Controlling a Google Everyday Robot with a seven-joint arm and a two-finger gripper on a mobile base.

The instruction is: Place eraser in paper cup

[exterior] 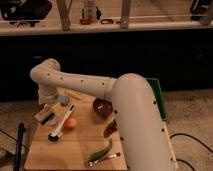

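Note:
The paper cup [63, 100], small and pale with a bluish-grey top, stands at the back left of the wooden table [75, 155]. My gripper [46, 116] hangs well above the table's left edge, just left of and in front of the cup. A tan block-like piece [40, 115] and a dark piece [49, 119] show at the gripper. I cannot tell which of them is the eraser or part of the gripper. My white arm [125, 100] sweeps from the lower right across the table to the gripper.
A dark red bowl [102, 107] stands right of the cup. An orange ball [70, 123], a black and white brush [59, 129], a green pod-like item [102, 150], a brown item [111, 128] and a yellow item [74, 94] lie on the table. A green board [159, 97] is at the right.

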